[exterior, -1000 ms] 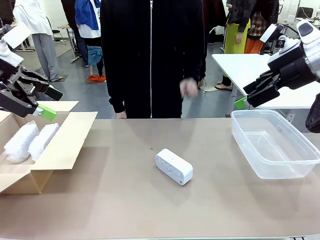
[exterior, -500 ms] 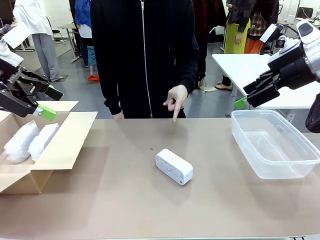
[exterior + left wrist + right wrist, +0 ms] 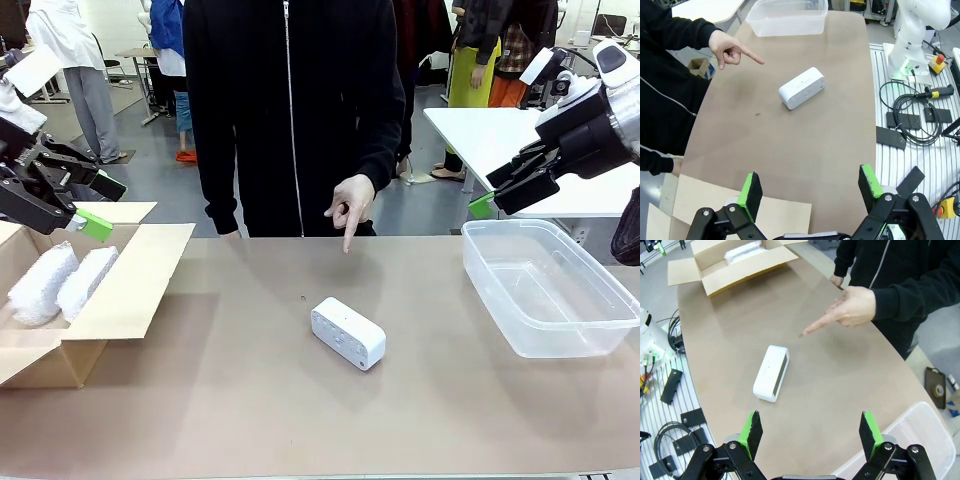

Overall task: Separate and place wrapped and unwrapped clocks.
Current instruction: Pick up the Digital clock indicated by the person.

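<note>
A smooth white unwrapped clock (image 3: 348,333) lies on its side near the middle of the brown table (image 3: 250,420), well apart from both arms, its dotted face turned toward the robot's side. Two bubble-wrapped bundles (image 3: 58,282) lie side by side, touching or nearly so, inside the open cardboard box (image 3: 120,300) at the table's left end. A clear plastic tub (image 3: 545,290) stands at the right end; it looks to hold nothing, though its glossy walls make that hard to be sure of. The left gripper (image 3: 90,205) hangs above the box's far edge with its green-padded fingers spread wide and nothing between them; from its wrist camera the left gripper (image 3: 807,187) frames bare table and a box flap. The right gripper (image 3: 500,195) hovers above the tub's far left corner, likewise wide open and holding nothing, as the right wrist view confirms (image 3: 807,427). A person in a black zipped jacket stands at the far side, and the person's hand (image 3: 350,205) points an index finger down toward the table just beyond the clock, not touching it.
</note>
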You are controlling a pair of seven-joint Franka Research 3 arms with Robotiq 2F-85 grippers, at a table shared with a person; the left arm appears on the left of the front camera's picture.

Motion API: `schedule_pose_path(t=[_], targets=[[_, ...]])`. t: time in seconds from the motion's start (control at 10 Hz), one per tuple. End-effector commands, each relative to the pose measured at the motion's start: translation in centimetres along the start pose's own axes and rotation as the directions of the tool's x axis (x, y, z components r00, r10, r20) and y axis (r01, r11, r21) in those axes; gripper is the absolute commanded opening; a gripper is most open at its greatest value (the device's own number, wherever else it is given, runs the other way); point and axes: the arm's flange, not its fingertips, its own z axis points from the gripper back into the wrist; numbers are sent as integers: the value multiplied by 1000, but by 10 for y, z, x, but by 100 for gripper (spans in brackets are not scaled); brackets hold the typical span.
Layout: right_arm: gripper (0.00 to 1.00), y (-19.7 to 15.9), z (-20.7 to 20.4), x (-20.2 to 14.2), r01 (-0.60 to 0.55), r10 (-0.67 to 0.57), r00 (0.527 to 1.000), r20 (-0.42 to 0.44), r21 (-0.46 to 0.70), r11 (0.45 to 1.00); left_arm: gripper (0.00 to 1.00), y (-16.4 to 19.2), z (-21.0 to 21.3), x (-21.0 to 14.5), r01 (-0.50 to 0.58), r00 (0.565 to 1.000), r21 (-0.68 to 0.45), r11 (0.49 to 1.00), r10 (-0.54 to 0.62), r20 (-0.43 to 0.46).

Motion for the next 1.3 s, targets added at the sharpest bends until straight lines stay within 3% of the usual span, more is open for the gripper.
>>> schedule_pose_path(t=[0.0, 0.7, 0.9, 1.2], targets=[[100, -1, -2, -1, -2, 2, 1000, 8, 17, 1000, 100, -1, 0, 0, 18, 1000, -10, 1000, -18, 14], [100, 0, 0, 0, 0, 0, 1000, 0, 0, 1000, 100, -1, 0, 0, 18, 1000, -10, 1000, -18, 14], [100, 39, -27, 41, 62, -69, 979, -190, -44, 997, 100, -1, 0, 0, 18, 1000, -10, 1000, -18, 14], [100, 109, -102, 100, 104, -131, 878, -461, -85, 991, 100, -1, 0, 0, 18, 1000, -10, 1000, -18, 14]])
